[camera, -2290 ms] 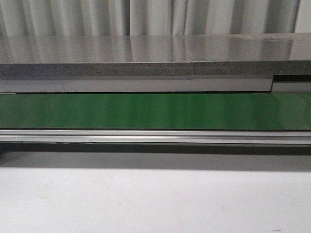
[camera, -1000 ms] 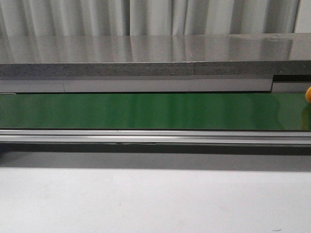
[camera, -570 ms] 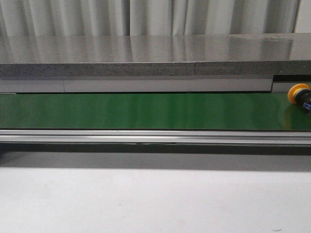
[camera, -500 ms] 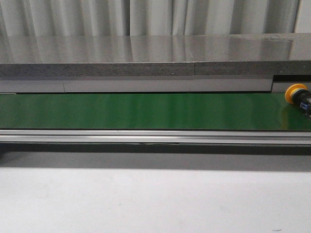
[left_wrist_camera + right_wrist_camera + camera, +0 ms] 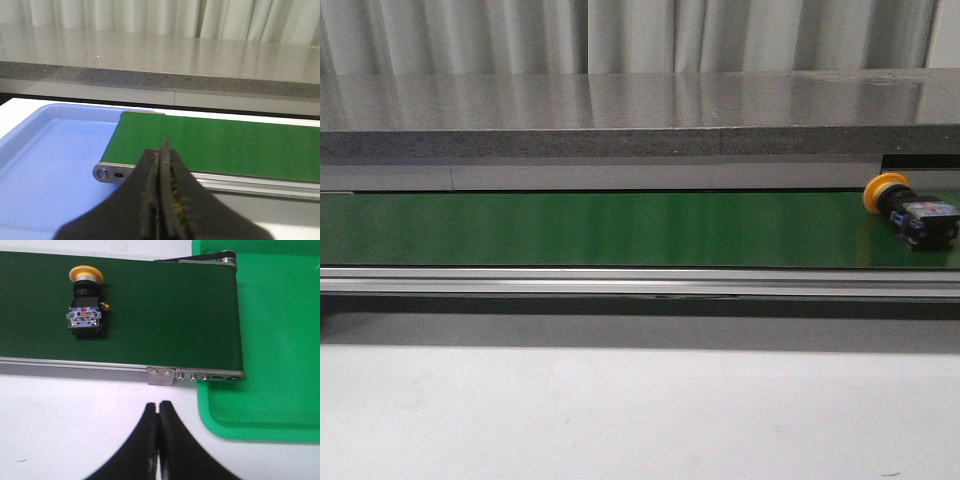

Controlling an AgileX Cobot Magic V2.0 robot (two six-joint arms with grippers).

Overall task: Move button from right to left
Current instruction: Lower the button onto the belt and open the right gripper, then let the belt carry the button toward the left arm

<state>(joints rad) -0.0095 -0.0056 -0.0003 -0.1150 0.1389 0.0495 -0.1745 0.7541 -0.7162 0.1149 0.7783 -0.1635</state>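
Observation:
The button (image 5: 910, 209) lies on its side on the green conveyor belt (image 5: 620, 228) at the far right, yellow cap toward the back. In the right wrist view the button (image 5: 86, 305) shows its yellow cap, black body and blue and red marks. My right gripper (image 5: 159, 405) is shut and empty over the white table, on the near side of the belt and apart from the button. My left gripper (image 5: 164, 145) is shut and empty near the belt's left end. Neither gripper shows in the front view.
A blue tray (image 5: 50, 165) sits at the belt's left end. A green tray (image 5: 270, 340) sits at the belt's right end. A metal rail (image 5: 640, 281) runs along the belt's near edge. A grey stone counter (image 5: 620, 110) stands behind the belt.
The button has come into the front view from the right edge and travelled left along the belt. Neither gripper shows in the earlier frames.

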